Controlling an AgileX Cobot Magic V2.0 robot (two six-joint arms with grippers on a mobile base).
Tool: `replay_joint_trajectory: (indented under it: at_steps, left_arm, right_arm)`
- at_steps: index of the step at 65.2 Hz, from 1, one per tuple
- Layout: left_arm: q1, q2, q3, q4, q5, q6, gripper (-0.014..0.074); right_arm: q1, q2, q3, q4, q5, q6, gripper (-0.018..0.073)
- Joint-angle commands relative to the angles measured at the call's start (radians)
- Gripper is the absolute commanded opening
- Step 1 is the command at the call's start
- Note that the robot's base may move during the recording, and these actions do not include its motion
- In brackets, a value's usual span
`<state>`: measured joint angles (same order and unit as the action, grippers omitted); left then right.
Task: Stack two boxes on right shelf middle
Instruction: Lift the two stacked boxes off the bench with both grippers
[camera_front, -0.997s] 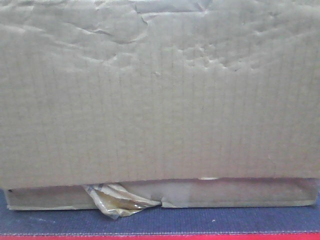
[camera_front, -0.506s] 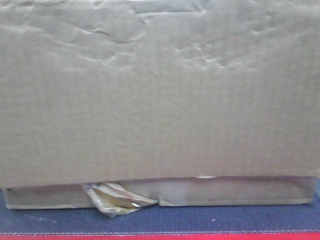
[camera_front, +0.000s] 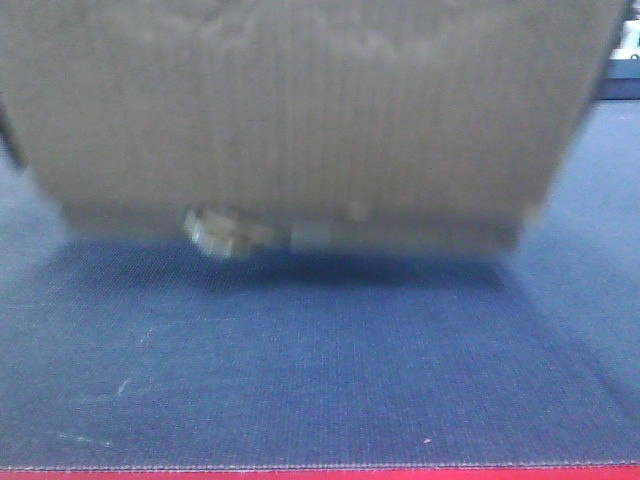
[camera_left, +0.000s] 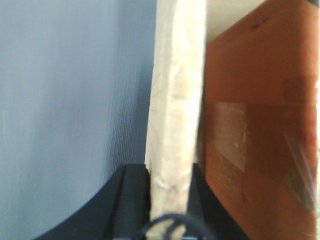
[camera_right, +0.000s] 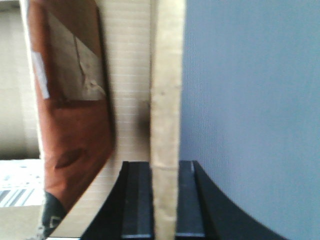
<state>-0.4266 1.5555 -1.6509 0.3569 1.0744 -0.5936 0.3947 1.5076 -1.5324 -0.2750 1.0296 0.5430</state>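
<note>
You are working over the carpeted platform (camera_front: 300, 380), well back from its red front edge. The tall box (camera_front: 300, 110) is held clear of the carpet, not stacked. The shelf is not showing, so placing remains. The jaws of the left gripper (camera_left: 169, 172) and right gripper (camera_right: 165, 167) are each pinching a cardboard wall, likely the tall box's.

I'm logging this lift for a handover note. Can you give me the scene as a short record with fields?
Tall box: blurred, fills the upper view
Lower strip: part of the tall box
Tape: curl at the tall box's bottom front, left of centre
Platform: blue-grey carpet, red front edge; box appears raised above it, shadow below
Left end effector: closed on a cardboard wall
Right end effector: closed on a cardboard wall
</note>
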Motion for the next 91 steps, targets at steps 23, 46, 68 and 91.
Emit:
replay_joint_trajectory:
  at_steps: [23,46,68,91]
  left_arm:
    - [0.039,-0.022,-0.039,0.121,-0.263,-0.018,-0.0111]
    - [0.063,-0.022,-0.039,0.124,-0.315,-0.018,-0.0111]
    - [0.063,-0.022,-0.039,0.127,-0.33,-0.014,-0.0111]
    - [0.063,-0.022,-0.039,0.14,-0.33,0.061,-0.0111]
  right_arm:
    - [-0.063,-0.017,-0.094,-0.095,-0.281,0.051,-0.0151]
    - [-0.085,-0.012,-0.094,-0.152,-0.309,0.051,-0.0151]
    - [-0.085,0.011,-0.094,-0.171,-0.306,0.049,-0.0151]
    - [-0.085,0.01,-0.094,-0.171,-0.306,0.049,-0.0151]
